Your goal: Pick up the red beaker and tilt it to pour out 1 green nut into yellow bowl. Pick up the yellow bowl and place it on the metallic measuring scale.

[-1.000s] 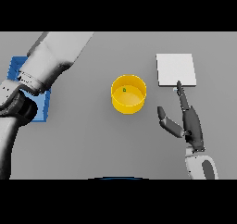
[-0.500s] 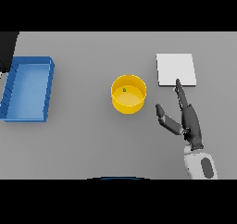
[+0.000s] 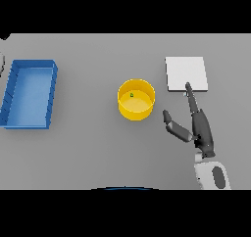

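Note:
The yellow bowl (image 3: pixel 142 108) stands upright at the middle of the table, with one small green nut (image 3: pixel 131 95) inside it. To its right and farther back lies the flat pale square scale (image 3: pixel 186 70). My right hand (image 3: pixel 201 129) rests open on the table right of the bowl and apart from it. Its fingers are straight, one fingertip reaches the scale's near edge, and the thumb sticks out toward the bowl. No red beaker shows. My left hand is out of the picture; only a sliver of the left arm (image 3: pixel 2 59) shows at the left edge.
A blue rectangular tray (image 3: pixel 12 95) lies at the table's left side, with nothing visible in it. Bare grey table separates the tray, the bowl and the scale.
My left arm, which lay over the blue tray a second ago, has drawn back off the left edge, uncovering the tray. The right hand, bowl and scale have stayed put.

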You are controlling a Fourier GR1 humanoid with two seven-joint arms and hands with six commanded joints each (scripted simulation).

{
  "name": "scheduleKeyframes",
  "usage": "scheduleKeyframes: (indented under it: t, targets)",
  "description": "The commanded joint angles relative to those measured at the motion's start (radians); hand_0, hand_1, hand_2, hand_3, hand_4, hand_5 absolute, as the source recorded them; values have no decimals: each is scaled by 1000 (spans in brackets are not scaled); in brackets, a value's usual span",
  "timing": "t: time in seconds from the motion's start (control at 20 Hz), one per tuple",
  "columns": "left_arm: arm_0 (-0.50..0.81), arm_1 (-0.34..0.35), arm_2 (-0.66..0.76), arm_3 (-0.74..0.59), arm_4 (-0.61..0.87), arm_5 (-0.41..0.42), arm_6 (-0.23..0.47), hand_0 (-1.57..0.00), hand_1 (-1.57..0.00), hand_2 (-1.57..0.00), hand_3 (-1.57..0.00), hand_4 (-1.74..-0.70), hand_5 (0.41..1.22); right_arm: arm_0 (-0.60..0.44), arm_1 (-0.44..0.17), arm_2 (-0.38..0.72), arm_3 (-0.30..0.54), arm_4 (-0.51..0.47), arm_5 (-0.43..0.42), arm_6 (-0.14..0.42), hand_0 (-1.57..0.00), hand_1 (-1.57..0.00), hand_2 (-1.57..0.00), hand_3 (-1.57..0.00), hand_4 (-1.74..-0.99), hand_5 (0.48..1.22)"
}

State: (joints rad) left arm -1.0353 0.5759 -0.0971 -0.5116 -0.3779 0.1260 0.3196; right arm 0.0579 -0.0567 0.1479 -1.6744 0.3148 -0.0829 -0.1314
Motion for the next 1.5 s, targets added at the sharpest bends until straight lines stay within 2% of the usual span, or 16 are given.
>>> scheduleKeyframes:
  t: [0.0, 0.15, 0.25, 0.3, 0.35, 0.5, 0.6, 0.75, 0.8, 0.9, 1.0, 1.05, 1.15, 1.2, 1.3, 1.45]
  targets:
    - [48, 6, 5, -59, 18, 13, 19, -1571, -1571, -1571, -1479, -1741, 1221, 10, -5, 3, -4, 2, 5, -5, 1, 1, 1, 1, -1046, 649]
    - [194, -9, 9, -246, 68, 57, 148, -1571, -1571, -1571, -1450, -1741, 1221, 4, -13, -8, 20, -11, 15, -8, 1, 1, 1, 1, -1026, 648]
    - [293, -19, 6, -363, 92, 85, 155, -1571, -1571, -1571, -1441, -1741, 1221, 24, -10, 1, 22, 0, 11, -27, 1, 1, 1, 1, -1018, 645]
    - [324, -20, 8, -401, 98, 95, 166, -1571, -1571, -1571, -1445, -1741, 1221, 29, -10, 0, 31, -7, 17, -42, 1, 1, 1, 1, -1020, 646]
    - [345, -21, 11, -433, 103, 108, 193, -1571, -1571, -1571, -1455, -1741, 1221, 24, -13, -5, 25, -19, 24, -34, 1, 1, 1, 1, -1015, 646]
    - [427, -43, 18, -515, 131, 131, 195, -1571, -1571, -1571, -1512, -1741, 1221, 31, -10, -4, 17, -30, 31, -55, 1, 1, 1, 1, -1004, 648]
    - [473, -61, 13, -561, 141, 144, 218, -1571, -1571, -1571, -1533, -1741, 1173, 25, 1, -4, 29, -31, 26, -45, 1, 1, 1, 1, -1006, 647]
    - [525, -67, 8, -629, 143, 157, 259, -1571, -1571, -1571, -1552, -1741, 1088, 34, 1, 2, 16, -17, 16, -63, 1, 1, 1, 1, -1012, 648]
    - [525, -70, -5, -628, 126, 161, 265, -1571, -1571, -1571, -1555, -1741, 1046, 22, -6, -5, 17, -19, 18, -42, 1, 1, 1, 1, -1013, 644]
    - [545, -55, -16, -639, 105, 154, 264, -1571, -1571, -1571, -1561, -1645, 941, 31, -1, 4, 10, -10, 15, -38, 1, 1, 1, 1, -1021, 636]
    - [579, -42, -24, -678, 102, 138, 270, -1571, -1571, -1563, -1536, -1401, 848, 28, -10, -5, 8, -16, 16, -34, 1, 1, 1, 1, -1017, 635]
    - [578, -40, -22, -679, 105, 131, 275, -1571, -1543, -1501, -1470, -1275, 810, 37, -8, -2, 7, -17, 18, -41, 1, 1, 1, 1, -1012, 634]
    - [605, -32, -25, -710, 122, 106, 260, -1393, -1215, -1209, -1136, -1068, 749, 39, -4, -8, 11, -30, 19, -57, 1, 1, 1, 1, -1007, 635]
    - [609, -29, -30, -719, 122, 96, 272, -1207, -995, -1020, -952, -1002, 720, 35, -5, -11, 8, -34, 19, -58, 1, 1, 1, 1, -1004, 636]
    - [615, -26, -43, -718, 119, 76, 284, -772, -637, -652, -614, -920, 677, 36, -7, -12, 12, -36, 22, -58, 1, 1, 1, 1, -1005, 634]
    - [603, -24, -77, -691, 98, 39, 268, -395, -325, -334, -314, -836, 657, 32, 1, -1, 13, -22, 16, -57, 1, 1, 1, 1, -1011, 639]
